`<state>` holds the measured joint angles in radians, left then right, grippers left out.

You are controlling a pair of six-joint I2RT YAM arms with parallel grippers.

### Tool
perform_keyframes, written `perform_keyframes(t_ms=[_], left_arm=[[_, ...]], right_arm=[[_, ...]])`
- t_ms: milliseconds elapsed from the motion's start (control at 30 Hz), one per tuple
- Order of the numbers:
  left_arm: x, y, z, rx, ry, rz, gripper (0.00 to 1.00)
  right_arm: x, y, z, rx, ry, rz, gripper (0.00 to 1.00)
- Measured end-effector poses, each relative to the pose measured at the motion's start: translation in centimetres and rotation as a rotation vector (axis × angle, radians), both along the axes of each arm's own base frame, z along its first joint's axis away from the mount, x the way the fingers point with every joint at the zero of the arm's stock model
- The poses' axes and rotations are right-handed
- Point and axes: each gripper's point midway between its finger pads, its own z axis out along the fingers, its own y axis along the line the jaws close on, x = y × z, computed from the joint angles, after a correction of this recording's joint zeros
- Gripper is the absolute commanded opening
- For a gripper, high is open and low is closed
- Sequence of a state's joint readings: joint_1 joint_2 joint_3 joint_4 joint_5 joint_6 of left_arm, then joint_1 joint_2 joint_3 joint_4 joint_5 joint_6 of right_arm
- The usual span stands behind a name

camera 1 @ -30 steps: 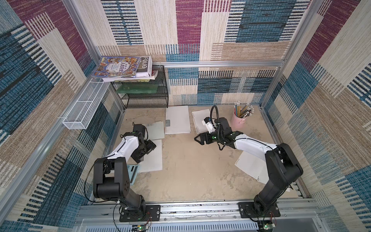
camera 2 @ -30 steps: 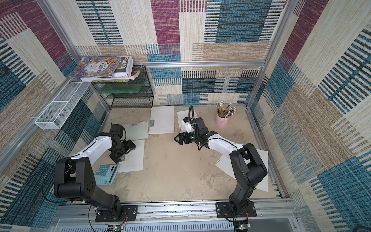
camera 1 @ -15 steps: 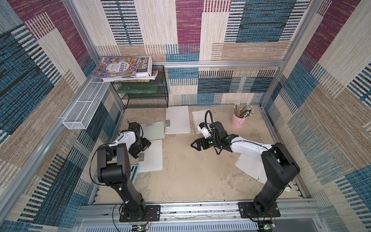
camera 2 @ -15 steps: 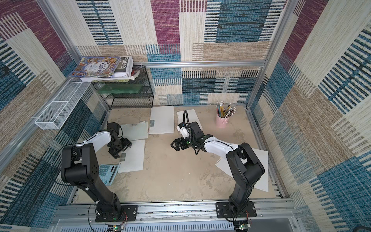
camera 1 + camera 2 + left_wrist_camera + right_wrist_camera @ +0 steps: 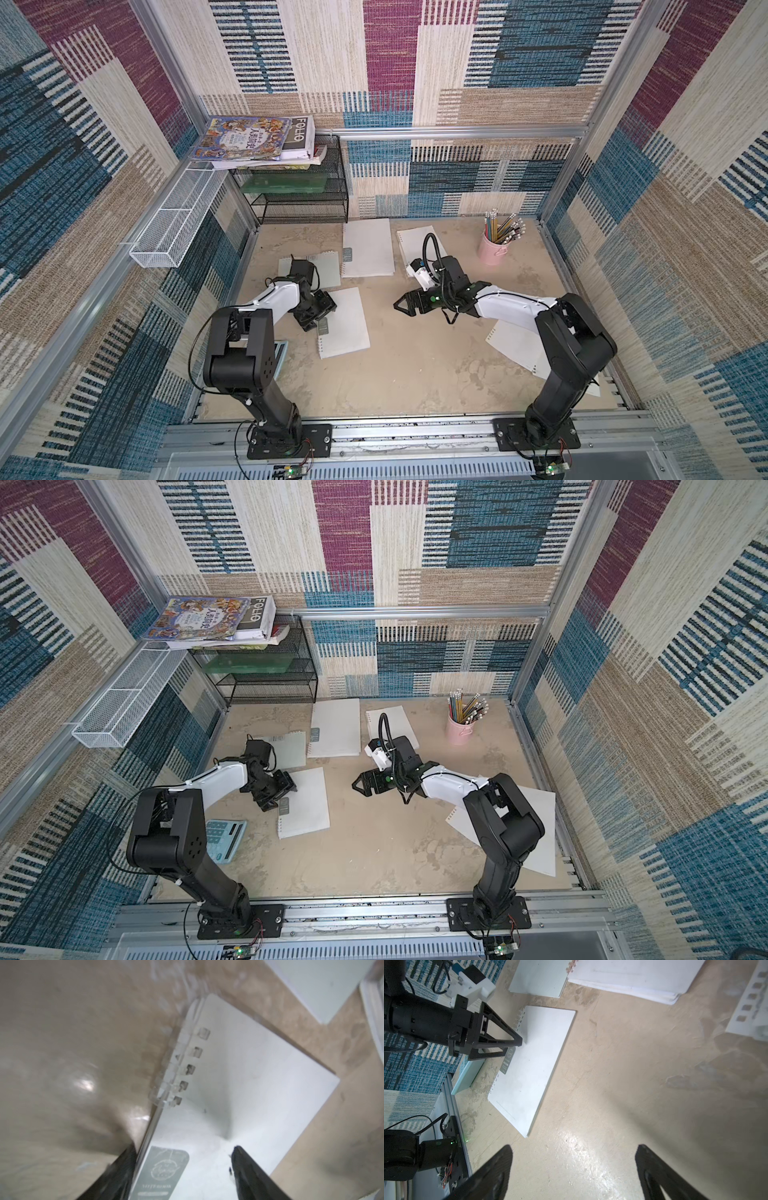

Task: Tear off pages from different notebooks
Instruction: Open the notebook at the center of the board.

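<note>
A white spiral notebook (image 5: 347,324) with a grey-green label (image 5: 166,1167) lies at the left of the table. My left gripper (image 5: 322,318) stands open and low over its spine edge. One finger (image 5: 124,1163) is outside the binding and the other (image 5: 243,1161) rests on the white sheet. Three more notebooks lie at the back: a greenish one (image 5: 328,270), a big one (image 5: 368,247), and one (image 5: 415,243) behind my right arm. My right gripper (image 5: 401,305) hangs open over bare table (image 5: 573,1151). Loose pages (image 5: 536,812) lie at the right.
A pink cup of pencils (image 5: 492,249) stands at the back right. A black wire rack (image 5: 299,199) carrying colourful books (image 5: 253,139) fills the back left corner, beside a white mesh basket (image 5: 178,220). A light-blue calculator (image 5: 222,839) lies by the left arm's base.
My left gripper has moved right, the near notebook has slid right with it, and the gripper's jaws have narrowed. My right gripper has drifted away from the back notebook toward the middle of the table.
</note>
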<state>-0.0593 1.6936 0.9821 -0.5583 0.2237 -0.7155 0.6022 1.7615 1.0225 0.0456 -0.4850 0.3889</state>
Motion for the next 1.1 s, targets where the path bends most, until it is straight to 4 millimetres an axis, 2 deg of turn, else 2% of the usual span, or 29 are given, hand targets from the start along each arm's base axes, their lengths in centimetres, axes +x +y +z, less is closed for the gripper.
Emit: perform_keyframes(t_ms=[167, 300, 400, 600, 733, 900, 1100], left_arm=[[-0.4, -5.2, 0.5, -0.032, -0.006, -0.11, 0.74], [0.2, -7.6, 0.7, -0.065, -0.007, -0.147, 0.74], [0.6, -8.4, 0.8, -0.087, -0.01, -0.155, 0.74], [1.7, -10.3, 1.2, -0.162, -0.029, -0.176, 0.74], [2.7, -11.3, 1.4, -0.212, -0.046, -0.189, 0.73], [3.5, -12.0, 1.5, -0.241, -0.059, -0.199, 0.73], [3.9, -12.5, 1.6, -0.268, -0.069, -0.206, 0.73]], right_arm=[[-1.0, 0.6, -1.6, 0.009, 0.065, 0.014, 0.87], [-1.1, 0.8, -2.8, 0.008, 0.101, 0.011, 0.84], [-1.0, 0.9, -3.6, 0.0, 0.119, 0.005, 0.8], [-0.3, 1.7, -4.7, 0.005, 0.141, 0.007, 0.76], [0.1, 2.2, -4.7, 0.019, 0.147, 0.01, 0.75], [0.6, 1.8, -4.3, 0.009, 0.144, -0.01, 0.75], [0.5, 1.7, -3.0, 0.038, 0.144, -0.018, 0.74]])
